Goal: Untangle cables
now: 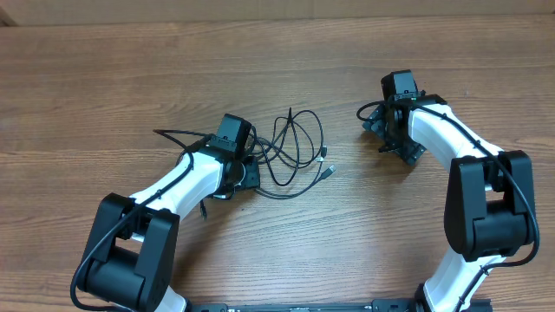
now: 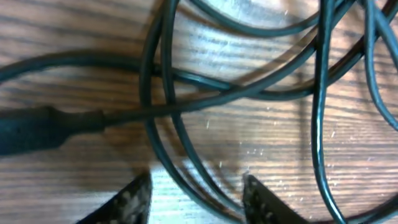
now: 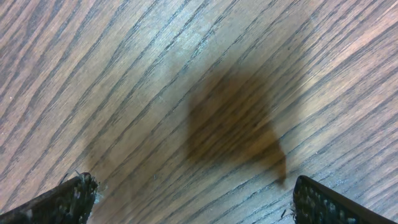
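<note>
The cables [image 1: 295,152] are thin black cords in a loose, overlapping tangle on the wooden table [image 1: 130,78], with two small plug ends [image 1: 328,170] at its right side. My left gripper [image 1: 246,172] sits low at the tangle's left edge. In the left wrist view its fingers [image 2: 134,200] stand apart, and two strands of the cables [image 2: 180,106] run between them, close to the right finger. A thick plug body [image 2: 31,127] lies to the left. My right gripper [image 1: 392,136] hangs open to the right of the tangle, with only bare wood between its fingertips [image 3: 68,199].
Wood grain table surface [image 3: 124,74] lies all around. The two arm bases stand at the near edge, left [image 1: 130,260] and right [image 1: 486,217]. One cable strand [image 1: 173,134] trails left past the left arm.
</note>
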`<state>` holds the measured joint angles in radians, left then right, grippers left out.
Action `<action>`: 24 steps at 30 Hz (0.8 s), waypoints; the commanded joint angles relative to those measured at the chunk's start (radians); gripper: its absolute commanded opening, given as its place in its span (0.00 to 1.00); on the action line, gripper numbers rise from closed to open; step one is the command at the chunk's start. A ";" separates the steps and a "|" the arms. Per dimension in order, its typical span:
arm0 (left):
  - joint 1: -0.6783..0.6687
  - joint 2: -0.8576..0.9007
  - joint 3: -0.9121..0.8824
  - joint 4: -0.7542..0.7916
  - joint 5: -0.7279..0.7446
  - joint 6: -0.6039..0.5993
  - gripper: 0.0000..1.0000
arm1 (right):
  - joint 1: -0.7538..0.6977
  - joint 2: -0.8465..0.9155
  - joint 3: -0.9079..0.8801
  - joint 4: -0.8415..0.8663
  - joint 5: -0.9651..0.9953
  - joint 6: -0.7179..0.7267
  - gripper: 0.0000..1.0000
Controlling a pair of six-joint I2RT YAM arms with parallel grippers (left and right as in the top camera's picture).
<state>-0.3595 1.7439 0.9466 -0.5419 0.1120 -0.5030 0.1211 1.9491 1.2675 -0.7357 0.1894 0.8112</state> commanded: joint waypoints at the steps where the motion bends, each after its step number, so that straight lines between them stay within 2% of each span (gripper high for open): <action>1: -0.002 0.018 -0.041 -0.028 0.026 -0.022 0.59 | -0.001 -0.011 -0.005 0.002 0.005 0.003 1.00; 2: -0.002 0.018 -0.041 -0.021 0.048 -0.022 0.64 | -0.001 -0.011 -0.005 0.002 0.005 0.003 1.00; 7: -0.002 0.018 -0.041 -0.016 0.092 -0.022 0.65 | -0.001 -0.011 -0.005 0.002 0.005 0.003 1.00; 10: -0.002 0.018 -0.041 -0.007 0.092 -0.036 0.59 | -0.001 -0.011 -0.005 0.002 0.005 0.003 1.00; 14: -0.002 0.018 -0.041 -0.007 0.091 -0.124 0.54 | -0.001 -0.011 -0.005 0.002 0.005 0.003 1.00; 17: -0.002 0.018 -0.041 -0.007 0.079 -0.206 0.52 | -0.001 -0.011 -0.005 0.002 0.005 0.003 1.00; 24: -0.020 0.019 -0.041 -0.019 -0.012 -0.295 0.52 | -0.001 -0.011 -0.005 0.002 0.005 0.003 1.00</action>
<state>-0.3614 1.7382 0.9409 -0.5449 0.1616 -0.7181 0.1211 1.9491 1.2675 -0.7361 0.1894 0.8116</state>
